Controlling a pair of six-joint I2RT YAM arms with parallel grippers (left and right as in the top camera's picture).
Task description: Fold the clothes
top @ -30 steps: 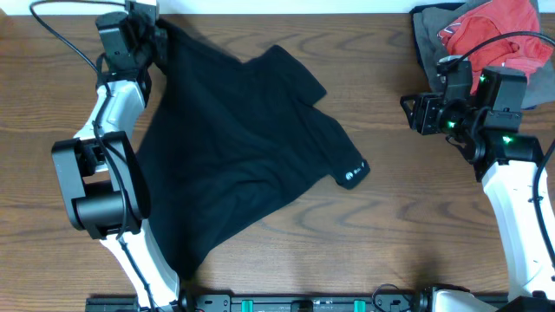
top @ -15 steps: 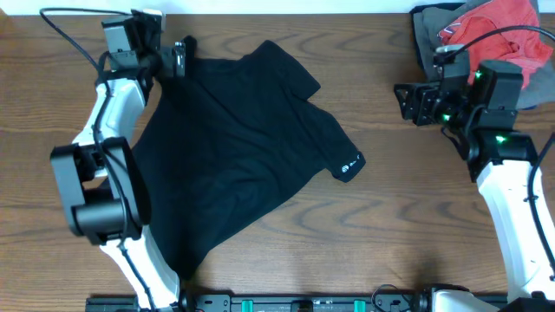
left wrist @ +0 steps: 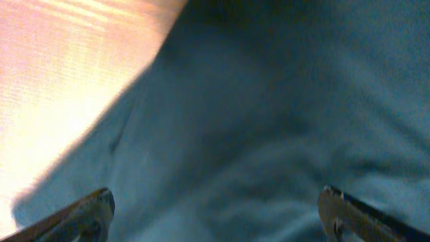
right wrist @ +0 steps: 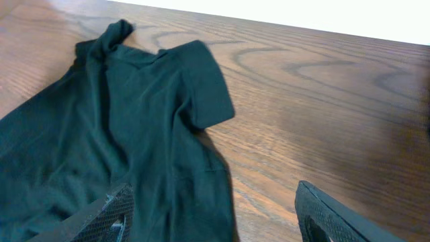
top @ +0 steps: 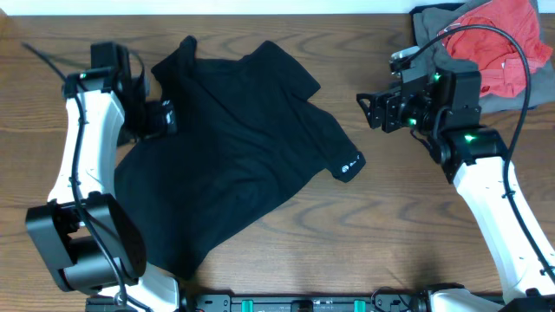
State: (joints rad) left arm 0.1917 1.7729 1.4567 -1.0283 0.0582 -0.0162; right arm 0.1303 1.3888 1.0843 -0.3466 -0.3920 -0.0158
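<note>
Wooden table [top: 408,225], black shirt [top: 234,147] covering left half

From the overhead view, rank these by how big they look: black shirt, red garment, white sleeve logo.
1. black shirt, by far the largest
2. red garment, partly hidden by the right arm
3. white sleeve logo, tiny

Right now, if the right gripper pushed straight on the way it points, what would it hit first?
Probably the black T-shirt, near its sleeve; the right gripper points at it, open. Height is unclear, so the table could come first.
</note>
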